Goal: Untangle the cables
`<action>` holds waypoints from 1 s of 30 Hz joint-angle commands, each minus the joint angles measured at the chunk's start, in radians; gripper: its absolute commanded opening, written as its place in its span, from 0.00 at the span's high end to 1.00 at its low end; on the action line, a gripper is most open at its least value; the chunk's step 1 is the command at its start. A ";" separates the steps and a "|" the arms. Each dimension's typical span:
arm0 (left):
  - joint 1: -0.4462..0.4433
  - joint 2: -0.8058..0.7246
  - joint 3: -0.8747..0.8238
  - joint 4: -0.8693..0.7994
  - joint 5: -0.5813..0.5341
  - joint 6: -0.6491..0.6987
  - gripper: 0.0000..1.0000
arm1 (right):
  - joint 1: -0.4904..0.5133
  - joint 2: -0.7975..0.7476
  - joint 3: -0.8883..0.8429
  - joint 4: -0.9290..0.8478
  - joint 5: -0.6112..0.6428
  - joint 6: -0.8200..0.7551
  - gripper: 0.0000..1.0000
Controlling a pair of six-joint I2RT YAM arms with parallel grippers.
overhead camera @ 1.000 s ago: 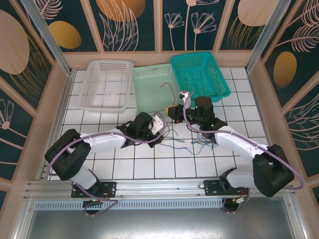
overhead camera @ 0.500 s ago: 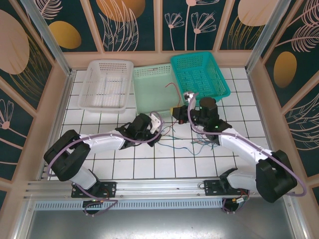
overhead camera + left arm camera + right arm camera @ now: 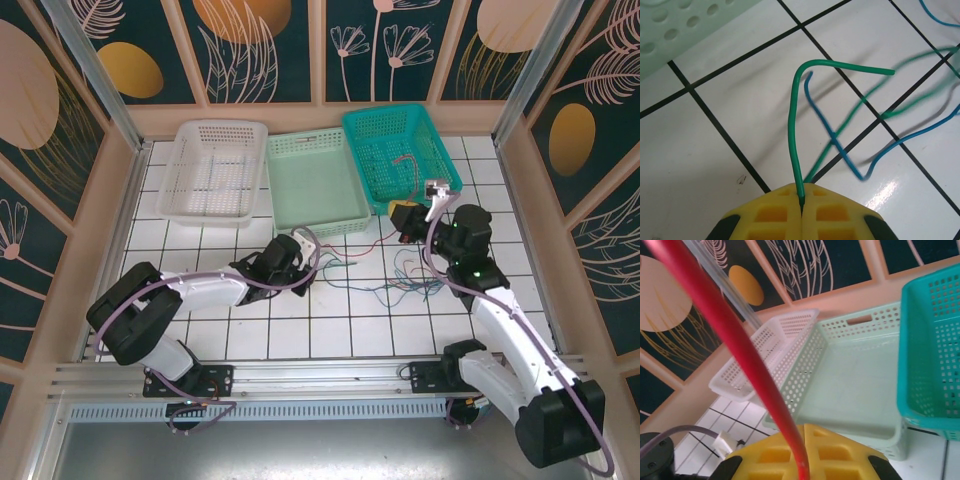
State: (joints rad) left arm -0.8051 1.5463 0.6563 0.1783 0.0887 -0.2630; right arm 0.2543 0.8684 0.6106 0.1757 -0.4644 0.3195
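top external view: the cables (image 3: 412, 276) lie in a loose snarl on the tiled bench (image 3: 300, 330), between the two arms and nearer the right one, just in front of the teal basket (image 3: 452, 172). the left gripper (image 3: 303, 243) sits low over the bench, to the left of the snarl. its jaws are pinched closed on the end of a green cable (image 3: 792, 125), which rises from the seam and arches over to the right. a blue cable (image 3: 835, 145) crosses under it on the tiles. the right gripper (image 3: 407, 214) is lifted near the teal basket's near edge, jaws clamped on a red cable (image 3: 740, 350). its free end curls up over that basket, while the rest trails down and left toward the left gripper.

these wires look feather-light, springy and thin. they should keep their curl, slip easily from a loose pinch and drag their neighbours along. the best hold is probably near an end, pulling slowly away from the crossings.
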 commanded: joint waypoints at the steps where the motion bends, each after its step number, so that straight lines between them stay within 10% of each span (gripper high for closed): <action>1: -0.001 -0.031 -0.021 -0.022 -0.039 -0.012 1.00 | -0.041 -0.029 0.024 -0.090 0.022 -0.046 1.00; 18: -0.001 -0.051 -0.022 -0.007 -0.055 -0.011 1.00 | -0.212 -0.030 0.021 0.210 0.163 0.118 1.00; 30: -0.001 -0.066 -0.026 0.035 -0.065 -0.019 1.00 | -0.315 0.367 0.138 0.577 0.324 0.289 1.00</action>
State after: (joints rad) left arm -0.8051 1.5032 0.6411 0.1833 0.0391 -0.2684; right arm -0.0536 1.1683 0.6590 0.6071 -0.1635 0.5697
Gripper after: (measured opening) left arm 0.055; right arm 0.059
